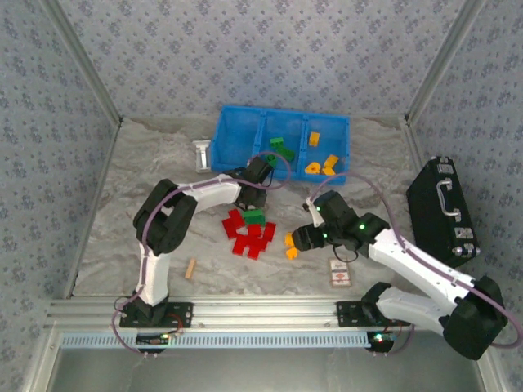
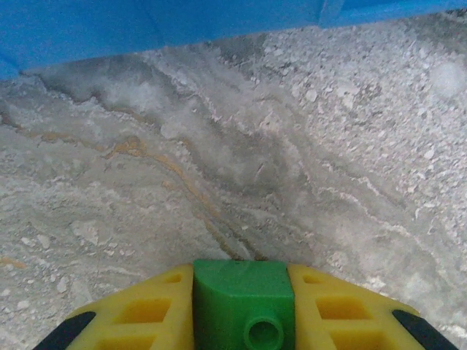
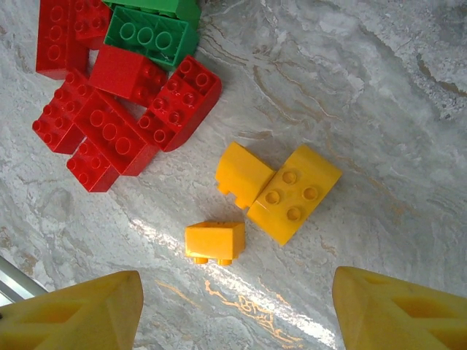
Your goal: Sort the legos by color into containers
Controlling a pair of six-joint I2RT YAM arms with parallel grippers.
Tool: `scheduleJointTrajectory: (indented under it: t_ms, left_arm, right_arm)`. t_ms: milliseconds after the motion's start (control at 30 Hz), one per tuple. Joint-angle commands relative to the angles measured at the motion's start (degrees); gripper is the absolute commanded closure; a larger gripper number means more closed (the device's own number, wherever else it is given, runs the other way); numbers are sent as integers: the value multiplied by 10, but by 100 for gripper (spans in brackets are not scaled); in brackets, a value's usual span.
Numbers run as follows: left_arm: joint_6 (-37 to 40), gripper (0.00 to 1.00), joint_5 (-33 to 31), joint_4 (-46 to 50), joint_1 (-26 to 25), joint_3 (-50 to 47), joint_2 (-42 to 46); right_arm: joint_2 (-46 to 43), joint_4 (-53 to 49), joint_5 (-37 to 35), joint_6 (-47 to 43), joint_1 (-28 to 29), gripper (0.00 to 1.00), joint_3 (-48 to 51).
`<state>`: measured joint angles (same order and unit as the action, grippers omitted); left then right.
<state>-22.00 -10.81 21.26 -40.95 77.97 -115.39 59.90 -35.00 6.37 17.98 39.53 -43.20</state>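
Desk: grey-white marbled desk (image 1: pixel 139 188), patterned walls behind.
Bin: long blue plastic bin (image 1: pixel 239 140); middle compartment, three green bricks (image 1: pixel 283 148); right compartment, four yellow-orange bricks (image 1: pixel 320 165).
Loose: three more yellow-orange bricks (image 3: pixel 294 192) beside the red brick pile (image 3: pixel 109 133).
Left hand (image 2: pixel 243 281): clamped on a green brick (image 2: pixel 243 313), near the bin.
Right hand (image 3: pixel 233 306): fingers apart, over the loose three.

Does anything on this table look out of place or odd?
Nothing looks spilled or broken. Two things stand out from the plastic toy bricks: a small tan wooden stick lies alone on the marbled table near the left arm's base, and a small red-and-white card lies beside the right arm.
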Motion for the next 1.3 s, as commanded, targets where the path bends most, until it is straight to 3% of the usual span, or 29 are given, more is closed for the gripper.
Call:
scheduleJointTrajectory:
  t_ms: [0, 167, 400, 767, 933, 1267]
  left_arm:
    - [23, 73, 5, 38, 6, 28, 43]
    - [47, 73, 15, 79, 2, 118, 66]
    - [54, 70, 5, 112, 1, 253, 24]
    - [98, 71, 16, 146, 28, 553, -198]
    - [92, 70, 27, 140, 44, 606, -255]
    - [77, 53, 50, 155, 48, 639, -292]
  right_arm:
    - [9, -3, -9, -21, -3, 29, -21]
    - [8, 0, -1, -36, -20, 29, -25]
    - [18, 3, 43, -40, -26, 28, -23]
    - [66, 38, 60, -41, -5, 25, -43]
    - [82, 55, 60, -36, 2, 25, -51]
    - [125, 49, 74, -40, -2, 24, -68]
